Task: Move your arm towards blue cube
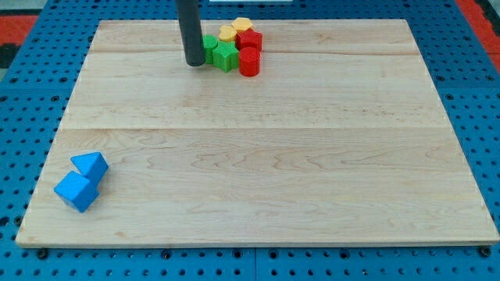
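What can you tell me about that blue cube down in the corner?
The blue cube is a small, solid-looking block, matte bright blue, turned corner-on to the camera. It lies flat on the pale wooden board near the view's bottom left. A second blue block, wedge-like, touches its upper right. My tip is far off, near the view's top.

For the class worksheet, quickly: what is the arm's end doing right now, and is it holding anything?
My tip: no claw, holds nothing; it stands beside the green block at the view's top, far from the blue cube.
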